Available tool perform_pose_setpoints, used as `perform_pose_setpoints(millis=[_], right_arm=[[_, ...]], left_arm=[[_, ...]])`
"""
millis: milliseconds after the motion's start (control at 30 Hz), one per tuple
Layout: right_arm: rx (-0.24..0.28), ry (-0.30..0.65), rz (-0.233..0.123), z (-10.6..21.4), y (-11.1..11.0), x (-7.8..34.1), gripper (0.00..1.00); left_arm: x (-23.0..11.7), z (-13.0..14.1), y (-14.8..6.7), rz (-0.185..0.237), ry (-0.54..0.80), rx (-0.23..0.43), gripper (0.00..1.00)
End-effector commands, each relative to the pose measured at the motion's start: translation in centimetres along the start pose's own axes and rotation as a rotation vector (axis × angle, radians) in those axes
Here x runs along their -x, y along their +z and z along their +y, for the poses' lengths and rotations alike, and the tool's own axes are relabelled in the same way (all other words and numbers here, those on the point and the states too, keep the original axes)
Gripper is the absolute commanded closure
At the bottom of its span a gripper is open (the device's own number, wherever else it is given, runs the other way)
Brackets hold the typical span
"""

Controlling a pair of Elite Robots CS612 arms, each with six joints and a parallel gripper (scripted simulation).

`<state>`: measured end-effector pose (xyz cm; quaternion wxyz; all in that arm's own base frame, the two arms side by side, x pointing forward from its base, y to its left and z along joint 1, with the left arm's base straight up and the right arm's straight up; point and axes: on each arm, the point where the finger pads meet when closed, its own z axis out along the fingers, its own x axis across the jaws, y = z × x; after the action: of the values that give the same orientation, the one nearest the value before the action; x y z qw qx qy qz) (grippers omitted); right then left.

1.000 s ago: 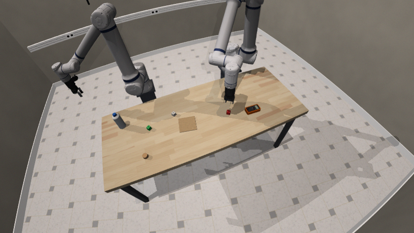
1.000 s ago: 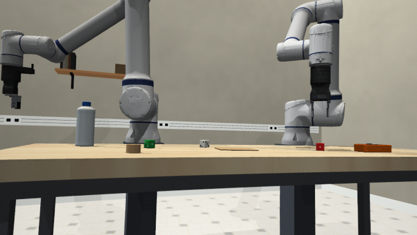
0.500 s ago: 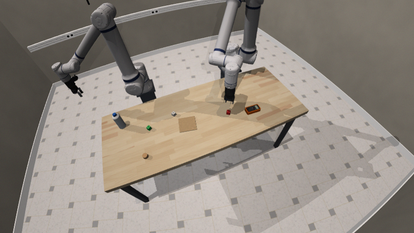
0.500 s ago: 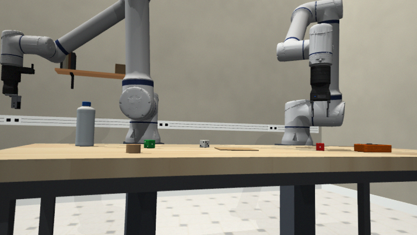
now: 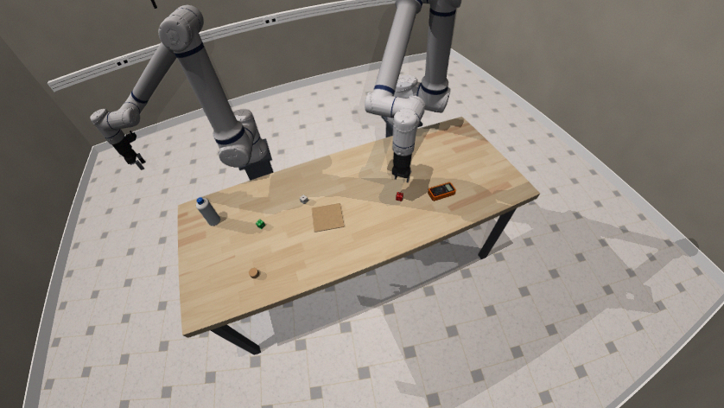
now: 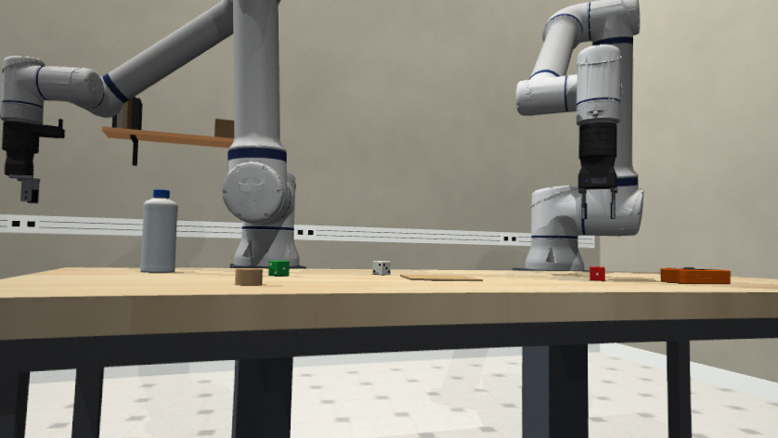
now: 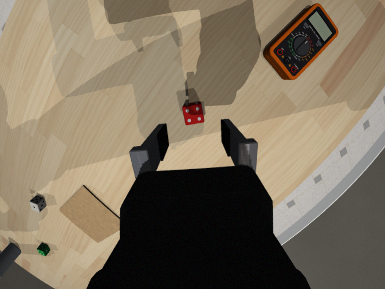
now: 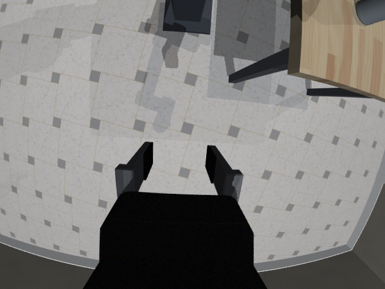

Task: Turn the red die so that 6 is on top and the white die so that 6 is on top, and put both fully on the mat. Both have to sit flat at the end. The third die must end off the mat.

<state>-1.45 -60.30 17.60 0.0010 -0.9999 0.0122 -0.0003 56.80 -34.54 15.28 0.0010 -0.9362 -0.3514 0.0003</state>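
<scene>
Hanging above the table [image 5: 370, 227] [image 6: 381, 313] [image 7: 295, 140] [image 8: 332, 37], the left claw [image 5: 402, 178] [image 6: 598, 211] [image 7: 194, 132] is pointing down with its fingers standing fully apart, and it is gripping nothing. The red die [image 5: 399, 196] [image 6: 597, 273] [image 7: 193, 113] is sitting flat on the wood below the fingertips, well under them in the exterior view. In the left wrist view it is showing just beyond the gap, between the two fingers' lines, and is turning four pips upward. The orange meter [image 5: 441, 191] [image 6: 694, 276] [image 7: 301, 43] is lying near that die.

The mat [image 5: 328, 218] [image 6: 441, 277] [image 7: 90, 213] is lying well apart from the red die, bearing none of the dice. The white die [image 5: 303, 199] [image 6: 382, 267] [image 7: 38, 203] is resting near one corner of it, its top face probably showing five, though the pips are small and shaded. The green die [image 5: 260, 224] [image 6: 278, 268] [image 7: 43, 249] is resting off the mat too, between it and the upright bottle [image 5: 207, 212] [image 6: 159, 235] [image 8: 371, 12]. A brown puck [image 5: 253, 273] [image 6: 248, 276] is sitting nearer the table's front edge.

The right claw [image 5: 141, 162] [image 6: 30, 196] [image 8: 179, 154] is hovering beyond the table's end, over the floor [image 5: 324, 365] [image 8: 118, 99], its fingers also spread fully and holding nothing.
</scene>
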Motion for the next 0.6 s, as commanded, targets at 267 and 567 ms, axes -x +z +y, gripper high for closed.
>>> perform_pose_setpoints(millis=[267,567], right_arm=[[0.002,0.0,0.0,0.08,-0.1,0.02,0.0],[0.002,0.0,0.0,0.08,-0.1,0.02,0.0]], left_arm=[[-0.43,-0.15,0.18,0.0,0.179,0.002,0.0],[-0.99,-0.35,0.58,0.0,0.432,0.002,0.0]])
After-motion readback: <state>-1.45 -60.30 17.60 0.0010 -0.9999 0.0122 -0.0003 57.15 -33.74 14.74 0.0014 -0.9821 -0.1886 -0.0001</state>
